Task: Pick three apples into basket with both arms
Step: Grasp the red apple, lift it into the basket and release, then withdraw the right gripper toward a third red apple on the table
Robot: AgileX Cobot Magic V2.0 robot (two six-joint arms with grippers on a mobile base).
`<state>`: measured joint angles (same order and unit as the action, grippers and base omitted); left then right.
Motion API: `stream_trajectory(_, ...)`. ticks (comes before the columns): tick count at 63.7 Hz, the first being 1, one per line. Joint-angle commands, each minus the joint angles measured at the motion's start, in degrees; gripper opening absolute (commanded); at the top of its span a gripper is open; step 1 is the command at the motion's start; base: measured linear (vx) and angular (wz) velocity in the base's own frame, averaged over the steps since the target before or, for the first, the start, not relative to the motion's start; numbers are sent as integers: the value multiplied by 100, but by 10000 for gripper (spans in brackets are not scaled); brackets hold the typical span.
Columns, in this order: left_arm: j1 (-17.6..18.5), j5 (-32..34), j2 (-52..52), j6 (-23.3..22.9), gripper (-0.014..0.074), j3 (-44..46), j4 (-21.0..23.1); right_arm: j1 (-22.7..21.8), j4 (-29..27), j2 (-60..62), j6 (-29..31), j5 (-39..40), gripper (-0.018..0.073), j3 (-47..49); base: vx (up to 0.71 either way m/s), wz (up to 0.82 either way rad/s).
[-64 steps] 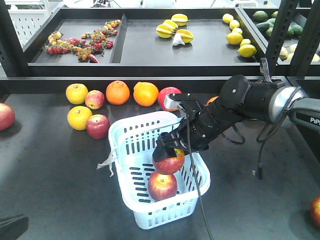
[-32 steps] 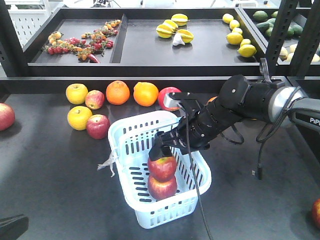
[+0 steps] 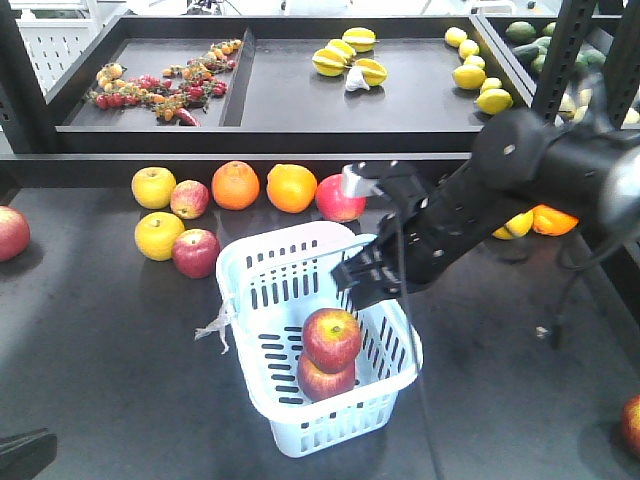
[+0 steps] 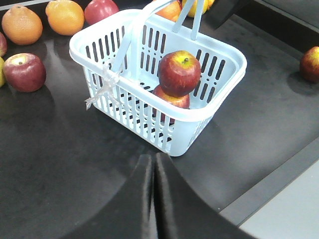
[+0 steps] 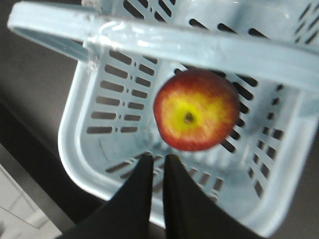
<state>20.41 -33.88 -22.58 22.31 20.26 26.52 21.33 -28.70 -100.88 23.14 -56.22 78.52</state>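
A matte black tabletop (image 3: 100,380) fills the lower half of the front view, lit evenly from above with soft reflections. At twelve o'clock a raised black shelf (image 3: 300,95) is split by a divider (image 3: 240,75) into shallow bays. Black perforated uprights (image 3: 560,55) stand at two o'clock. At eleven o'clock, behind the shelf, a white slotted panel (image 3: 55,45) shows.
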Motion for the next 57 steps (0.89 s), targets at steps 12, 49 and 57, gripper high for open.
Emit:
stream_trajectory(12, 25, 370, -42, -38, -7, 141, 144, -23, 1990, 1118, -1327, -438, -9, 159, 0, 0)
stream_trajectory(49, 25, 365, -42, -38, -7, 141, 144, -3177, 2683, 2102, -1336, -1742, -4, -16, 0, 0)
stream_trajectory(57, 25, 365, -42, -38, -7, 141, 144, -3906, 2519, 2102, -1065, -1647, -4, -703, 0, 0)
